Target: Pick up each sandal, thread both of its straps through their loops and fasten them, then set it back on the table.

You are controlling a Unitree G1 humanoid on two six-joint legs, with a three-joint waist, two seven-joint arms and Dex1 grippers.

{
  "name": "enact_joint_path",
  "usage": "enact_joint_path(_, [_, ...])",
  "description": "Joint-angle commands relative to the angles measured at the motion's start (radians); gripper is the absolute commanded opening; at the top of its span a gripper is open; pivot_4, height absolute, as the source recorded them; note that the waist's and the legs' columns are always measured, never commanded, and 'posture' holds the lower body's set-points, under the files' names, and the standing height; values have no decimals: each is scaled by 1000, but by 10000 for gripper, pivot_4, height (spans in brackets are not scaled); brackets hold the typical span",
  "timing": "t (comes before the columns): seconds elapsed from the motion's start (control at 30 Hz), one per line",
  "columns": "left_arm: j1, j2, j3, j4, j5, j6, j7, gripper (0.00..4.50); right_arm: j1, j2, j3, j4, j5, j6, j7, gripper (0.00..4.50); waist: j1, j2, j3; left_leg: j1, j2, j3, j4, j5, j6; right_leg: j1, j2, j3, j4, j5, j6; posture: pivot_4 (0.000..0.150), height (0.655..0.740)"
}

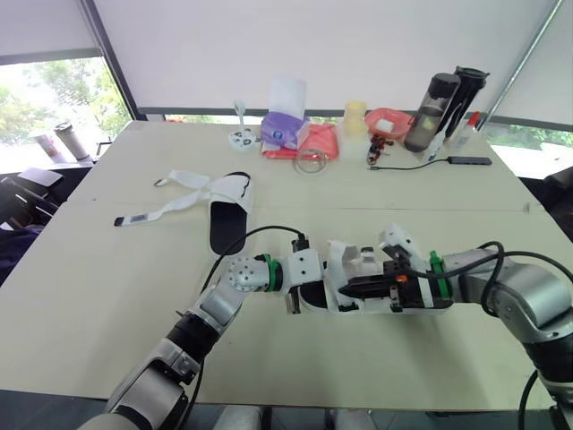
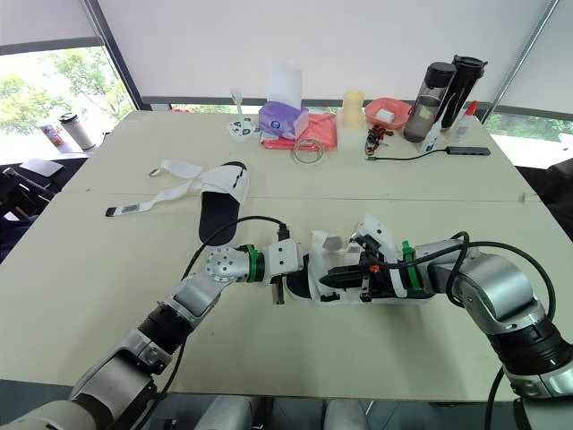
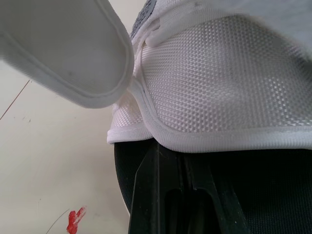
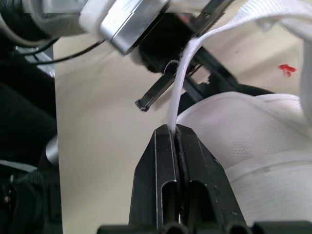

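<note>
Where it sits at the near side of the table (image 1: 107,296), the sandal (image 1: 345,269) is braced at one end by the left gripper (image 1: 295,303); I cannot tell its grip. My right gripper (image 4: 174,130) is pinched tight on the strap (image 4: 183,78). I'd hold it taut and feed it squarely toward its loop. I can read no lettering.

We log the near sandal (image 1: 338,273) as white with a black sole. Its mesh upper (image 3: 219,83) is white with a fine dot-grid weave, and the strap (image 4: 181,78) is plain white. The far sandal (image 1: 228,210) has white straps and a black footbed. The table (image 1: 107,296) is cream with one small red mark (image 3: 74,220). The right gripper (image 4: 174,129) is black and the wrist rings (image 1: 436,266) are green. At the back we see a purple tissue pack (image 1: 282,128), pink bag (image 1: 318,141), pale yellow cup (image 1: 355,115), red bowl (image 1: 389,121), smoky grey bottle (image 1: 431,107) and black bottle (image 1: 463,98).
</note>
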Motion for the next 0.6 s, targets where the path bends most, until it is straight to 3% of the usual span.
enact_joint_path(0.03, [49, 33, -32, 114, 79, 78, 4, 0, 46, -17, 32, -43, -77, -89, 15, 135, 0, 0, 0, 0, 0, 0, 0, 0, 0, 0, 0, 0, 0, 0, 0, 1500, 7400])
enact_joint_path(0.33, [53, 31, -31, 116, 76, 82, 4, 0, 168, -57, -20, -142, -106, -175, 39, 135, 0, -1, -1, 0, 0, 0, 0, 0, 0, 0, 0, 0, 0, 0, 0, 1500, 7400])
enact_joint_path(0.6, [46, 24, -33, 128, 76, 78, 3, 0, 155, -22, -12, -113, -98, -80, -53, 135, -1, -6, -6, 2, 0, 0, 0, 0, 0, 2, 0, 0, 0, -2, -3, 1500, 7400])
